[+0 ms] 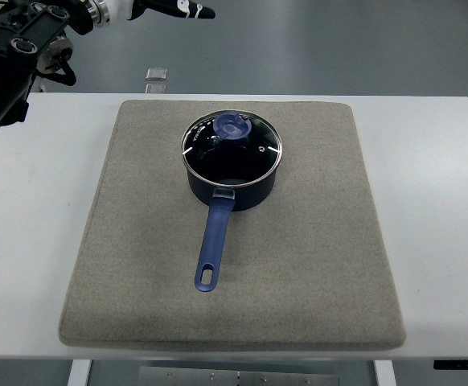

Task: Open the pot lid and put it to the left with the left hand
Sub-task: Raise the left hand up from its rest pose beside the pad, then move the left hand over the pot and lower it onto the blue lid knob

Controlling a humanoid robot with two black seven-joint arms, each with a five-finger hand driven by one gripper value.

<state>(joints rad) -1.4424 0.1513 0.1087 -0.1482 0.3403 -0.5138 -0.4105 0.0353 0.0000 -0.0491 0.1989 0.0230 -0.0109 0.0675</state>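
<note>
One pot (232, 173), one lid (231, 148), one mat (137, 265) and one table (25, 241) are counted; one robot hand (37, 36) is seen.

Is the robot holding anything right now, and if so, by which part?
Nothing is held. The left hand is off at the top left corner, away from the pot, whose lid is on.

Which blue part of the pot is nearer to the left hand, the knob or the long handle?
The knob on the glass lid; the long handle points away from the left hand.

Single steep overhead view from robot's side of table (443, 201)
</note>
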